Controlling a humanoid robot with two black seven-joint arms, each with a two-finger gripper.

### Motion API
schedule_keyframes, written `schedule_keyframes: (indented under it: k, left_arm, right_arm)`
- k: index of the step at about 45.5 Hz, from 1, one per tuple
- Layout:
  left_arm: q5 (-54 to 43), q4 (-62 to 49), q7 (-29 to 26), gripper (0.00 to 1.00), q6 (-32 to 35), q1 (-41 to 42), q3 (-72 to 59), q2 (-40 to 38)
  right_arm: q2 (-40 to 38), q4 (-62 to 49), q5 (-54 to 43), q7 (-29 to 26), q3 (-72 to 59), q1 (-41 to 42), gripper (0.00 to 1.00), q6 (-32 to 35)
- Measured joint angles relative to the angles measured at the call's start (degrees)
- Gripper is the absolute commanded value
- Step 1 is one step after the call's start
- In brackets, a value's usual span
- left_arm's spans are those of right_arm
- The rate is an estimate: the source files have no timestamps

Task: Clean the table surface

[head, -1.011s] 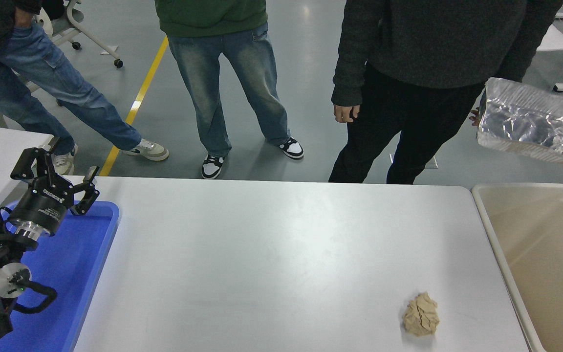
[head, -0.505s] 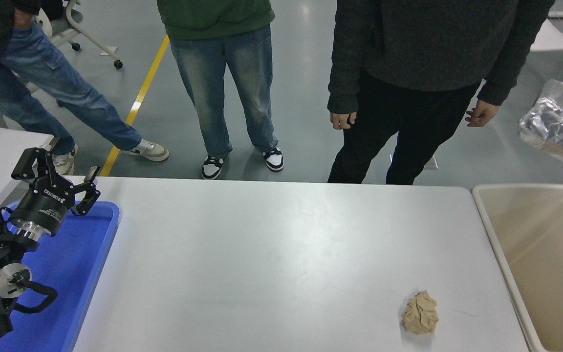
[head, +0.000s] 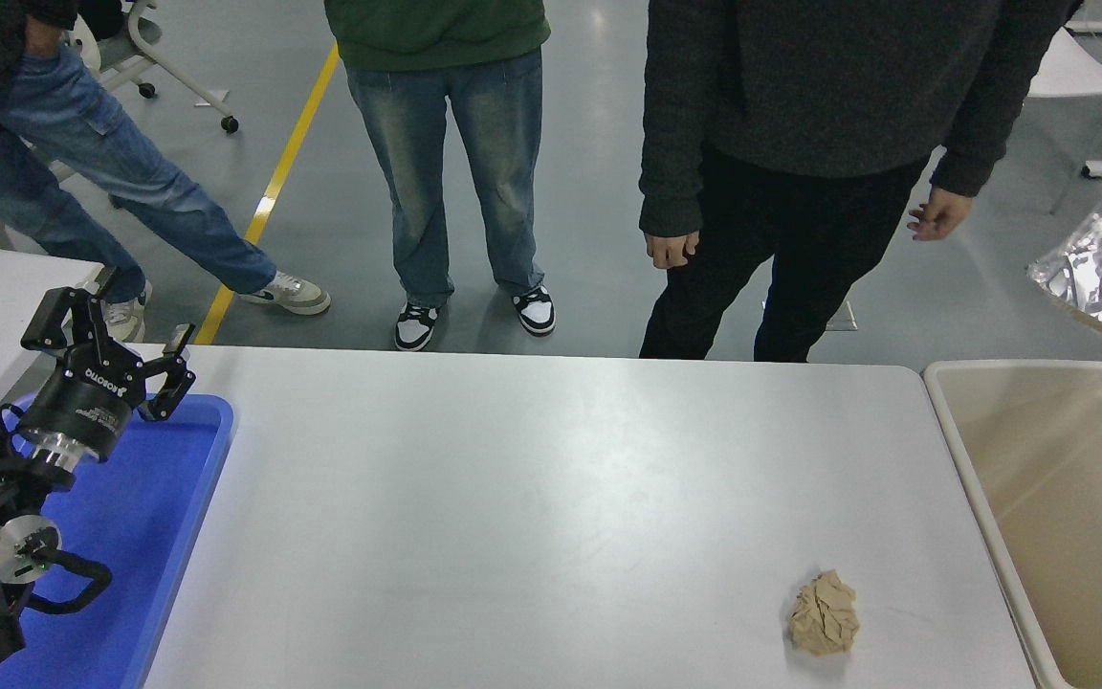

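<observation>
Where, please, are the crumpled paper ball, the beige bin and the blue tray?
crumpled paper ball (head: 825, 613), head view, its middle.
beige bin (head: 964, 451), head view, left rim.
blue tray (head: 144, 522), head view, bare floor.

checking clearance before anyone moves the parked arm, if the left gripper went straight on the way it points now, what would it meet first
The left gripper, open above the blue tray, points away and slightly right. Nothing sits in that line; it would likely pass the table surface far edge toward the person's shoe, though depth is unclear.
</observation>
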Motion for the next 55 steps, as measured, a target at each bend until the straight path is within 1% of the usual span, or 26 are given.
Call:
schedule_keyframes:
  k: [10, 27, 55]
  left_arm:
    - [0.0, 0.0, 0.0, 1.00, 0.1, 0.0, 0.0, 0.0]
    - [0.0, 0.0, 0.0, 1.00, 0.1, 0.0, 0.0, 0.0]
    - [0.0, 0.0, 0.0, 1.00, 0.1, 0.0, 0.0, 0.0]
  right_arm:
    - [2.8, -2.5, 1.2, -2.8, 0.1, -2.3, 0.00, -1.2]
    - [6.1, -3.7, 2.1, -7.6, -0.2, -5.8, 0.00, -1.1]
    - [10.6, -4.0, 2.3, -13.8, -0.6, -9.3, 0.00, 4.2]
